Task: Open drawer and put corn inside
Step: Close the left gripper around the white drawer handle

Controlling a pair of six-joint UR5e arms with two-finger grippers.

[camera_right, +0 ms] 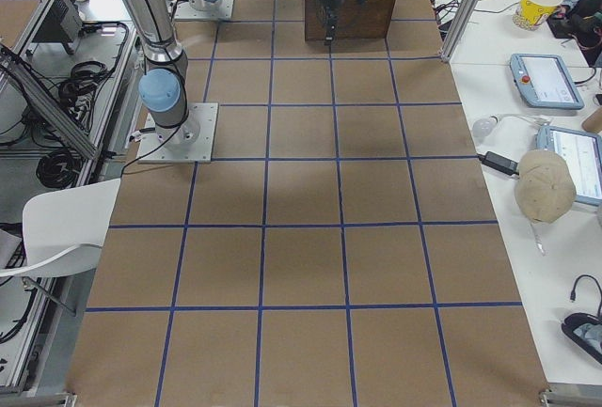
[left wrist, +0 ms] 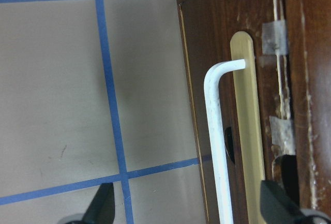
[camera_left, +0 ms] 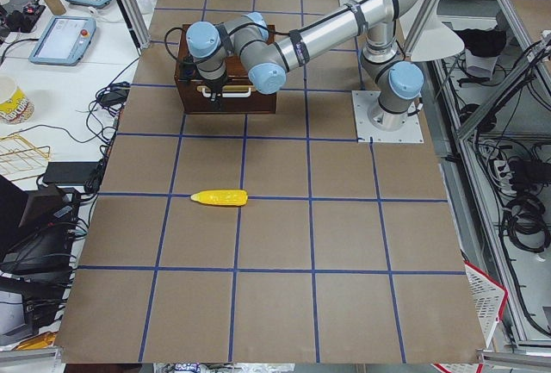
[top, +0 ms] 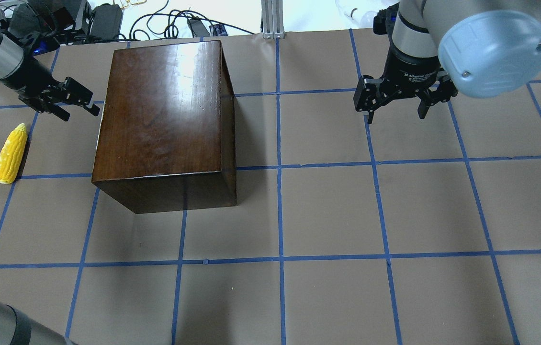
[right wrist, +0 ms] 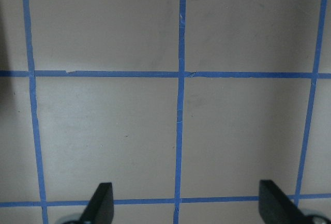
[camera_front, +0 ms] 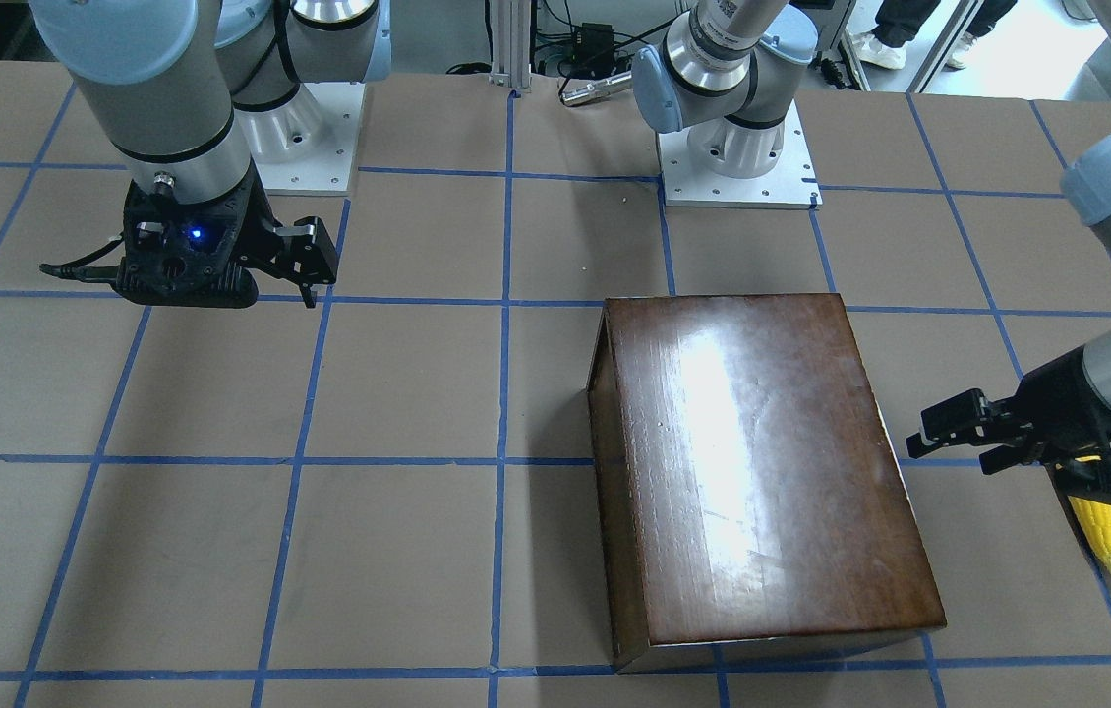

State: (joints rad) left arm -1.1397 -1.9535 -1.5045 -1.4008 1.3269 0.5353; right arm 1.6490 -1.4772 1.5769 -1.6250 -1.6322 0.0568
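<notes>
Upper left of the overhead view: left gripper (top: 78, 111) hovers at the side face of the glossy dark-brown wooden box (top: 160, 110), jaws apart, holding nothing. Left wrist view shows the worn dark-brown drawer front panel (left wrist: 212, 38) flush with the box, so the drawer is shut. On it sit a thin white bent-rod handle (left wrist: 214, 146) and a pale yellow oblong backplate (left wrist: 249, 105). The two dark fingertips (left wrist: 101, 206) show at the bottom of that frame, one either side of the rod, not touching it.

Small yellow bumpy corn cob (top: 10, 153) lies on the brown paper table with blue tape grid (top: 328, 211), at the left edge of the overhead view. It is below the left gripper there and well apart from the box.

Right gripper (top: 395, 115) hangs in the upper right of the overhead view over bare table, jaws apart, empty.

Step in hand, as I judge it: grab the handle and open the drawer.
- Ease in until the rod sits deep between the fingers.
- Close near the rod's middle, not at the bend.
- Pull straight out, square to the front panel, so the tray doesn't jam or drag the box.
- The corn lies on the pull side, so a long pull may nudge it.
</notes>
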